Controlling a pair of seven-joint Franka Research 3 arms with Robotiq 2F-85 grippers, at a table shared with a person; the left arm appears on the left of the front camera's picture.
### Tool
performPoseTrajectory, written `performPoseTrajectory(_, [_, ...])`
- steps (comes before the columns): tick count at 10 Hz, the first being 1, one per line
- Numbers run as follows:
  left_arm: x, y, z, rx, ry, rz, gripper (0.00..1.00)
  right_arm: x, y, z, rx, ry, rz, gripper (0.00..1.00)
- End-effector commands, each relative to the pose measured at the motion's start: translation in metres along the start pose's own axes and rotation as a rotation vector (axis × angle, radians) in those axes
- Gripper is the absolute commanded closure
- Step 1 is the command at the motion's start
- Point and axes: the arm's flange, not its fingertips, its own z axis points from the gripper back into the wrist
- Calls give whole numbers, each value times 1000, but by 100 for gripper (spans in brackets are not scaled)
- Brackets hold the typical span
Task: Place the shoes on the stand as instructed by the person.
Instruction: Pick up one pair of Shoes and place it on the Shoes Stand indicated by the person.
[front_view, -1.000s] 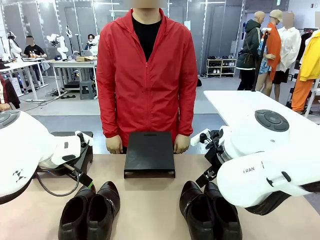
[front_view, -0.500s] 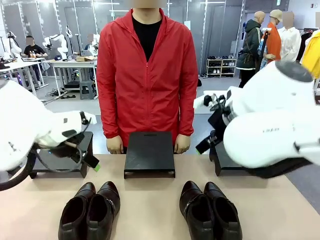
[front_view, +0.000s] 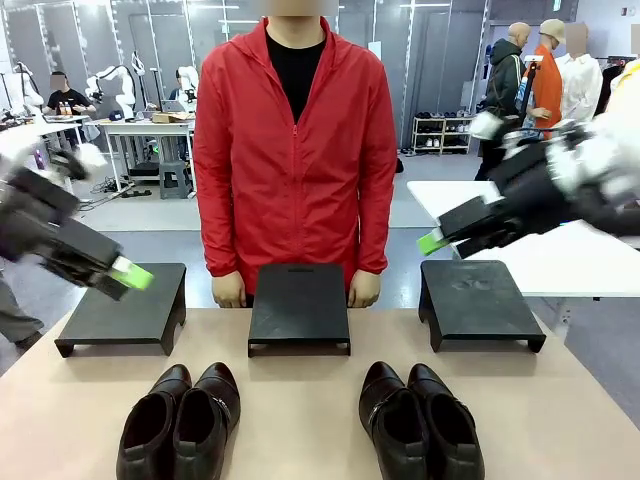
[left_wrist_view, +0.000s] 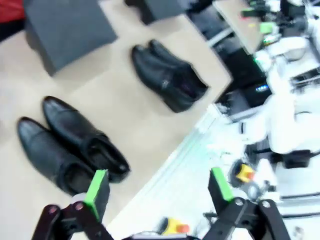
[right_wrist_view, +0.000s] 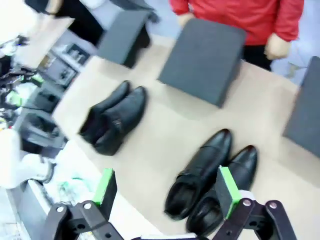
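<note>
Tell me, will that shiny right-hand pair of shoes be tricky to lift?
The right pair of shoes looks glossy, so a grip may slip. Its uppers hold their shape, so it is probably stiff. Sitting low and flat, it would likely slide, not roll, if pushed.

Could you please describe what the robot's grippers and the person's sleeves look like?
The left gripper and right gripper are black two-finger units with bright green pads at the tips. The person wears a bright red zip-up jacket with long sleeves over a black shirt.

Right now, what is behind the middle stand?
The person stands right behind the middle stand, a hand beside each back corner. The stand and table cover the person lower down.
</note>
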Motion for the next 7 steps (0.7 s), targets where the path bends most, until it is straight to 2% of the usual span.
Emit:
performPoseTrajectory(1, [-26, 27, 48, -115, -79, 120, 0, -36, -31, 44, 137, -79, -101, 0])
performPoseTrajectory(3, [-62, 46, 96, -191, -230, 201, 0, -81, -56, 97, 207, -159, -176, 0])
performPoseTrajectory(4, [-80, 55, 113, -218, -308, 287, 0, -102, -64, 117, 199, -212, -214, 0])
performPoseTrajectory(7, [-143, 74, 155, -207, -428, 397, 0, -159, -81, 158, 162, -294, -306, 0])
